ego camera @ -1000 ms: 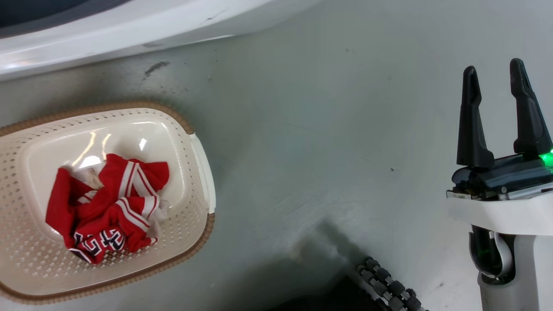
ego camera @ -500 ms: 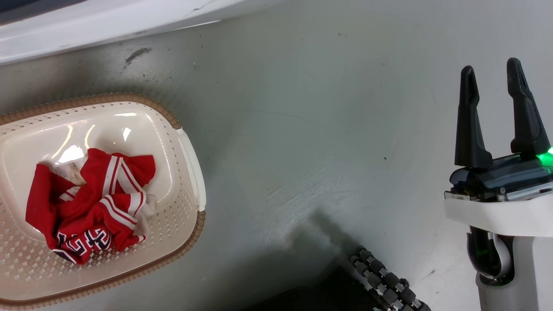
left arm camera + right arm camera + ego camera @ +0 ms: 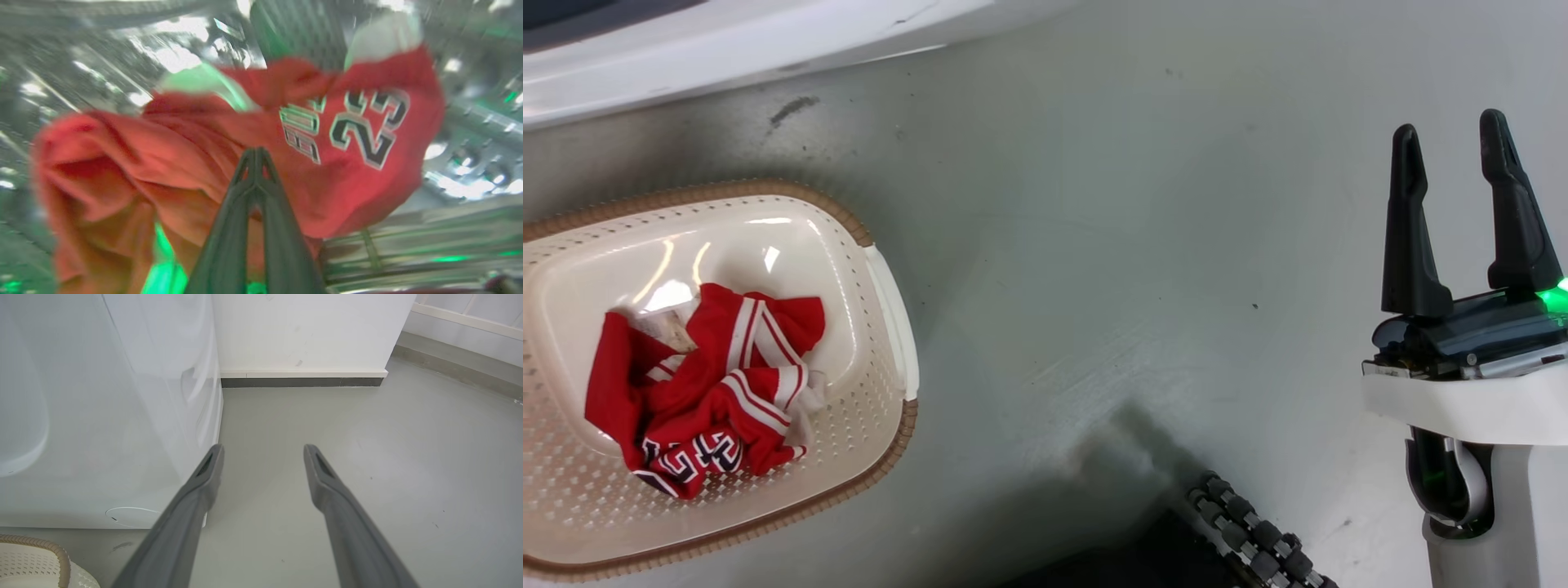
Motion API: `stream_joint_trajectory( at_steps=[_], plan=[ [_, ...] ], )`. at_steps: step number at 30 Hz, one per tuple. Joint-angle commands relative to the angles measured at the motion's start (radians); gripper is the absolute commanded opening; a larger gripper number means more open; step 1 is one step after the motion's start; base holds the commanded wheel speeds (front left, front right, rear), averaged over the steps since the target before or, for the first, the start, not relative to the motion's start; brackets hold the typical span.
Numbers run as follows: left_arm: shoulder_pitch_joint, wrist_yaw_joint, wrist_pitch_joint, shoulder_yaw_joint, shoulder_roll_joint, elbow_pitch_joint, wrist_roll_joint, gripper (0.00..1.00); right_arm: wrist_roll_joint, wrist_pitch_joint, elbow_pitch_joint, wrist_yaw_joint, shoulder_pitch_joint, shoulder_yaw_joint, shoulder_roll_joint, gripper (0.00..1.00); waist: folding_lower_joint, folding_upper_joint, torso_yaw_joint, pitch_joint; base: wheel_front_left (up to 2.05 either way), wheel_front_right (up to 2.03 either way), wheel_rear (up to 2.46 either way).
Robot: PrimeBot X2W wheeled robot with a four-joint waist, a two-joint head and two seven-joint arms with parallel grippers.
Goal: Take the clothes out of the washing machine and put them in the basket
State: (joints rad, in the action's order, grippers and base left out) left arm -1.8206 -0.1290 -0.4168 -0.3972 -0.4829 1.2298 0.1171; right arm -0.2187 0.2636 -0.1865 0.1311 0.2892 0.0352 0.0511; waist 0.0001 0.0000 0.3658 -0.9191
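Pressing tight together, the fingers of the left gripper (image 3: 254,152) stand in front of a red jersey (image 3: 359,134), their tips bare, though the view is blurred. The jersey spreads to both sides of the fingers, its black-and-white 23 up and to their right, with the shiny steel drum (image 3: 470,122) behind it. The right gripper (image 3: 1450,124) stands at the right edge of the head view, fingers spread wide and empty, over bare grey floor (image 3: 1135,245). Well apart from it, at the left edge, the basket (image 3: 858,425) sits on the floor with more red clothes (image 3: 711,384) crumpled in its bottom, white stripes showing. Beyond the basket runs the white front of the washing machine (image 3: 727,41). From the right wrist, the spread fingers (image 3: 327,486) point past the machine's white side (image 3: 102,416), on their left, toward a white wall (image 3: 306,330); a corner of the basket (image 3: 36,555) shows at bottom left.
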Motion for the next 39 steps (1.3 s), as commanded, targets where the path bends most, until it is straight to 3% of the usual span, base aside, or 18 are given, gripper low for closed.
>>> stream_joint_trajectory(
  at_steps=[1, 10, 11, 12, 22, 29, 39],
  plan=[
    [0.016, 0.000, 0.030, -0.004, 0.008, -0.006, 0.004, 0.00, 0.007, 0.002, 0.003, -0.001, 0.014, -0.003, -0.002, 1.00, -0.0001, 0.0000, -0.012, 0.019, 0.00, 0.00, 0.00],
    [0.006, 0.000, 0.106, -0.032, 0.042, -0.014, 0.057, 0.00, 0.036, 0.002, 0.011, -0.001, 0.005, -0.002, -0.002, 1.00, -0.0001, 0.0000, -0.045, 0.074, 0.00, 0.00, 0.00],
    [0.006, 0.000, 0.100, -0.039, 0.049, -0.013, 0.068, 0.31, 0.036, 0.002, 0.011, -0.001, 0.004, 0.000, -0.002, 1.00, -0.0001, 0.0000, -0.045, 0.075, 0.00, 0.00, 0.00],
    [0.005, 0.000, 0.097, -0.048, 0.053, -0.016, 0.076, 1.00, 0.035, 0.002, 0.010, -0.001, 0.002, 0.001, -0.002, 1.00, -0.0001, 0.0000, -0.044, 0.076, 0.00, 0.00, 0.00],
    [-0.026, 0.000, -0.009, -0.163, 0.067, -0.034, 0.153, 1.00, 0.014, 0.002, 0.009, -0.001, -0.012, 0.011, -0.002, 1.00, -0.0001, 0.0000, -0.012, 0.045, 0.00, 0.00, 0.00],
    [-0.016, 0.000, -0.066, -0.233, 0.019, -0.022, 0.183, 1.00, -0.018, 0.002, 0.009, -0.001, -0.011, 0.024, -0.002, 1.00, -0.0001, 0.0000, 0.026, 0.017, 0.00, 0.00, 0.00],
    [0.014, 0.000, -0.078, -0.270, 0.000, 0.003, 0.224, 1.00, -0.029, 0.002, 0.008, -0.001, -0.009, 0.018, -0.002, 1.00, -0.0001, 0.0000, 0.041, -0.007, 0.00, 0.00, 0.00]
  ],
)
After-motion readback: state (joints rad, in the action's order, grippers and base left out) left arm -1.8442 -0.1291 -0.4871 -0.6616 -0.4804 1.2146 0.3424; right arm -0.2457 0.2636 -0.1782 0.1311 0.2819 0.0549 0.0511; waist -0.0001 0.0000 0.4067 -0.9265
